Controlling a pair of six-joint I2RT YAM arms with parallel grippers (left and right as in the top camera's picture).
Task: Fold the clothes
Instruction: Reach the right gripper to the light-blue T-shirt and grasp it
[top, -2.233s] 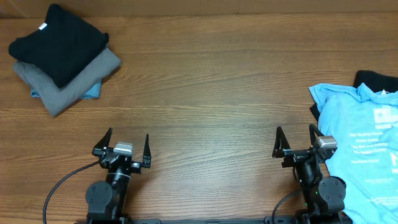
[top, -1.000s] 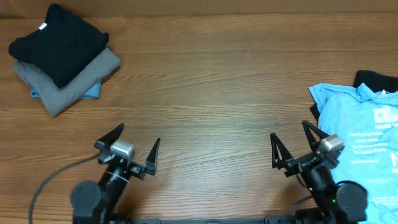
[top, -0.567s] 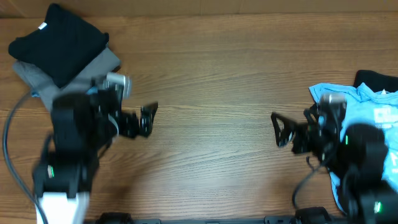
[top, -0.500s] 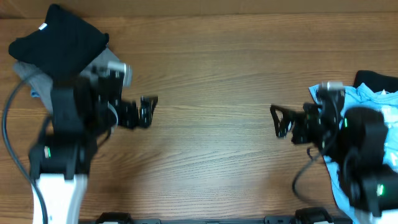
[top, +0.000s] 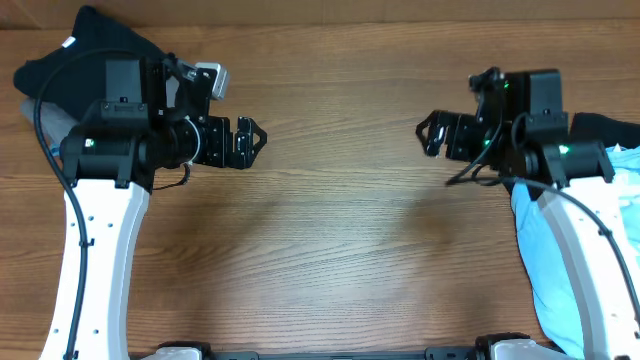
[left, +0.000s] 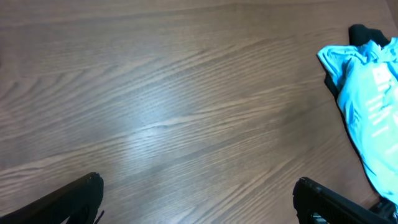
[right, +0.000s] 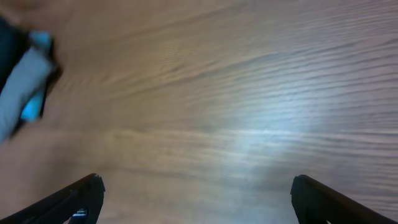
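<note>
The light sky-blue T-shirt (top: 545, 268) lies crumpled at the table's right edge, partly under my right arm. It also shows in the left wrist view (left: 372, 106), with white print. A black garment (top: 606, 129) lies under it at the back and also shows in the left wrist view (left: 362, 32). My left gripper (top: 246, 143) is open and empty, raised over the left-centre of the table; its fingers show in the left wrist view (left: 198, 186). My right gripper (top: 431, 133) is open and empty, raised left of the shirt; its fingers show in the right wrist view (right: 196, 185).
A stack of folded clothes (top: 58, 62), black on top, sits at the back left, mostly hidden by my left arm. It shows blurred in the right wrist view (right: 23, 84). Bare wooden table (top: 340, 230) lies between the grippers.
Both arms have lifted from the front edge and swung toward the back. The grippers now point inward at each other, both staying open and empty. The clothes have not moved.
</note>
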